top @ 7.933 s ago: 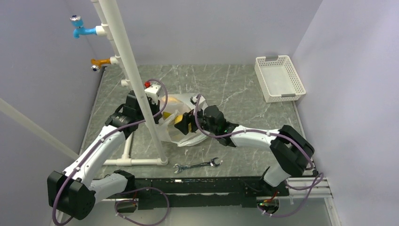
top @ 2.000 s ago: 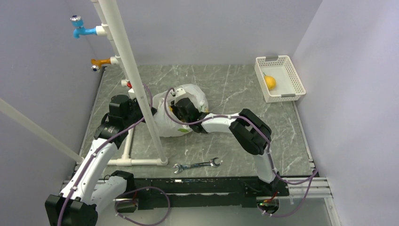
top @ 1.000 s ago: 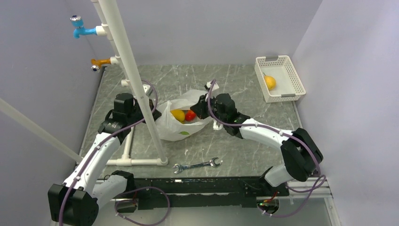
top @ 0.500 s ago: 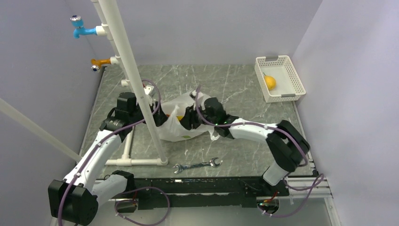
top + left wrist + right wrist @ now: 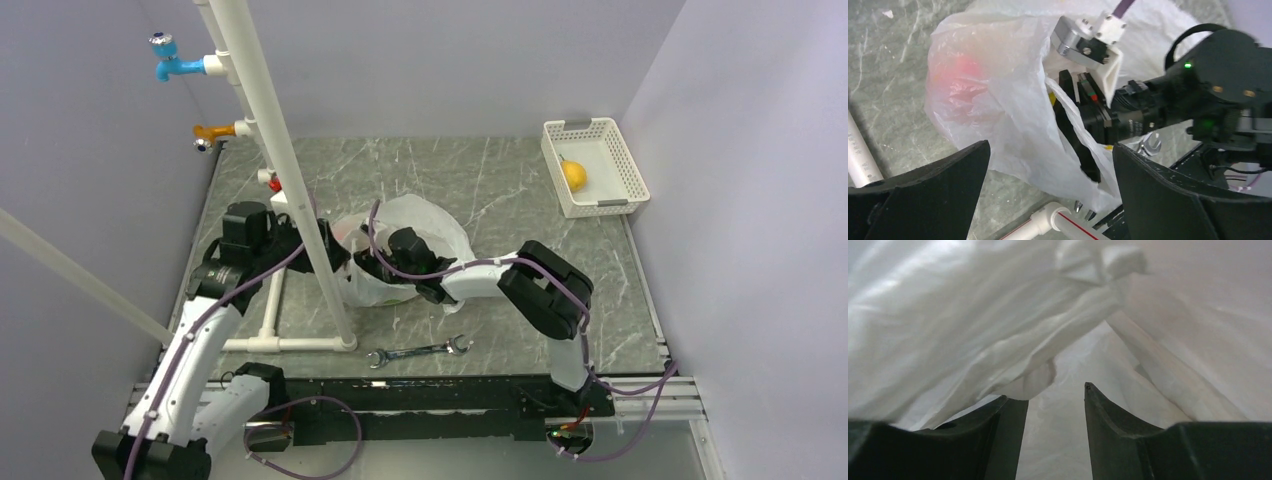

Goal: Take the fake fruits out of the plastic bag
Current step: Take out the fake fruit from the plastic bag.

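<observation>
thin crinkly white plastic bag (image 5: 430, 215), nearer bench's left edge — likely light, limp, slippery; hold at mouth rim | right claw (image 5: 1055, 405) inside, parted, empty | left claw (image 5: 1050, 150) released beside it

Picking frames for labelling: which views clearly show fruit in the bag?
Top external: sharp, but right gripper hides the mouth of the plastic bag. Left wrist: only a red blur through the film. Right wrist: overexposed white film, no fruit.

Wrench (image 5: 418, 351), white basket (image 5: 610, 172), blue tap (image 5: 170, 63).
</observation>
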{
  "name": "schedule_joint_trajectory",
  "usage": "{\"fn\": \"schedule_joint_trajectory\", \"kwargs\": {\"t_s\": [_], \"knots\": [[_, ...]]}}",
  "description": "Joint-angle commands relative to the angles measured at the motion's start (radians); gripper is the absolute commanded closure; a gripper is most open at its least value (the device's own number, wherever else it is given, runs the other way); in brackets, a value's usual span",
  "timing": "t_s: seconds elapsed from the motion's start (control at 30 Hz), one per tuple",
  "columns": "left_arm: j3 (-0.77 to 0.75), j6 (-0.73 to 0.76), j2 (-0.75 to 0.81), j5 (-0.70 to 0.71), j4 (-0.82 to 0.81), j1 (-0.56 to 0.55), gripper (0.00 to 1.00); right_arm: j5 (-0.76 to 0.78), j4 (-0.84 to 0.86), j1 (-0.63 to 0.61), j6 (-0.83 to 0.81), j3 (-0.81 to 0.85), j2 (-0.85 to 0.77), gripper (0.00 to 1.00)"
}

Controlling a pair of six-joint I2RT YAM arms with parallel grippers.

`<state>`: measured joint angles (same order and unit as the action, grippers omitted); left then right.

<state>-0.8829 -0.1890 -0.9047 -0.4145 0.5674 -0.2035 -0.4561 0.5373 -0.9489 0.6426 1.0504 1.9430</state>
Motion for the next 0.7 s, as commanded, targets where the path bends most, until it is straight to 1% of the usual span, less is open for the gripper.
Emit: {"fn": "schedule_joint_trajectory", "kwargs": {"t_s": [0.0, 0.07, 0.13, 0.17, 0.27, 0.3, 0.33, 0.43, 0.5, 0.57, 0.6, 0.67], "knots": [[0.003, -0.045, 0.066, -0.195, -0.022, 0.062, 0.01, 0.006, 0.1, 0.028, 0.065, -0.038, -0.027, 0.5], [0.0, -0.054, 0.064, -0.294, -0.045, 0.062, 0.01, 0.046, 0.062, 0.047, 0.055, -0.059, -0.061, 0.49], [0.024, -0.083, 0.054, -0.366, -0.111, 0.045, 0.01, 0.042, 0.036, 0.064, 0.05, -0.061, -0.081, 0.49], [0.026, -0.089, 0.042, -0.345, -0.127, 0.018, 0.01, 0.042, 0.032, 0.069, 0.05, -0.066, -0.093, 0.49], [-0.037, -0.048, -0.034, -0.13, -0.027, -0.124, 0.0, 0.054, 0.029, 0.082, 0.055, -0.085, -0.129, 0.48], [-0.047, -0.049, -0.055, -0.082, -0.017, -0.149, 0.01, 0.057, 0.023, 0.087, 0.059, -0.086, -0.136, 0.47], [-0.043, -0.06, -0.064, -0.039, -0.024, -0.156, 0.01, 0.056, 0.016, 0.089, 0.059, -0.085, -0.14, 0.47], [-0.014, -0.102, -0.066, 0.035, -0.061, -0.158, 0.07, 0.058, 0.025, 0.091, 0.061, -0.098, -0.157, 0.47], [-0.007, -0.108, -0.067, 0.085, -0.074, -0.18, 0.14, 0.065, 0.029, 0.092, 0.06, -0.111, -0.168, 0.47], [-0.018, -0.102, -0.07, 0.173, -0.047, -0.203, 0.22, 0.081, 0.011, 0.09, 0.045, -0.117, -0.181, 0.47], [-0.023, -0.101, -0.07, 0.212, -0.032, -0.207, 0.29, 0.09, 0.012, 0.09, 0.04, -0.125, -0.189, 0.47], [-0.016, -0.11, -0.054, 0.294, -0.019, -0.207, 0.47, 0.1, 0.017, 0.089, 0.026, -0.151, -0.202, 0.47]]}}
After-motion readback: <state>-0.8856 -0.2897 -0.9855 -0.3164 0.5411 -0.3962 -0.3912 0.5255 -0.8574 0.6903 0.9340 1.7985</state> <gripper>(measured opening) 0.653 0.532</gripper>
